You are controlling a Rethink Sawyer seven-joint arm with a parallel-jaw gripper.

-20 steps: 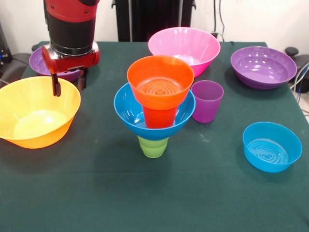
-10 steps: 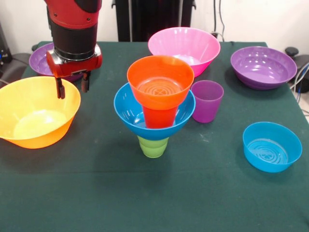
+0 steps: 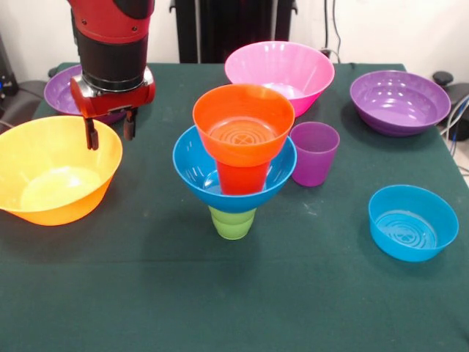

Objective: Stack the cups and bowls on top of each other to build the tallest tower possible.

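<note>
**Hand poised over the yellow-orange bowl's rim, tower four pieces high**

Hand (image 3: 111,134) hangs empty with its two fingers spread moderately apart, one finger over the inner side of the far rim of the large yellow-orange bowl (image 3: 55,170), the other just outside it. Whether either finger touches the rim I cannot tell.

Going by size from there: the yellow-orange bowl sits directly beneath and to the picture-left of the hand on the bench (image 3: 234,293). The large pink bowl (image 3: 279,72) lies well off to the hand's picture-right and farther back. One wide purple bowl (image 3: 60,91) is just behind the hand, partly hidden by the arm; the other purple bowl (image 3: 399,101) is far across the bench to the picture-right.

The tower (image 3: 236,161) stands to the picture-right of the hand and nearer the camera, clear of it: green cup (image 3: 233,222) at the base, medium blue bowl (image 3: 196,172) on it, orange cup (image 3: 242,178) in that bowl, small orange bowl (image 3: 243,121) on top. A purple cup (image 3: 314,153) stands just beyond the tower, and a small blue bowl (image 3: 412,222) lies far off.

The step in hand looks like picking the next piece, the yellow-orange bowl by its rim. That calls for lowering so the fingers straddle the rim, closing firmly, then lifting clear. A bowl this wide set atop the narrow stack could well tip it.
</note>
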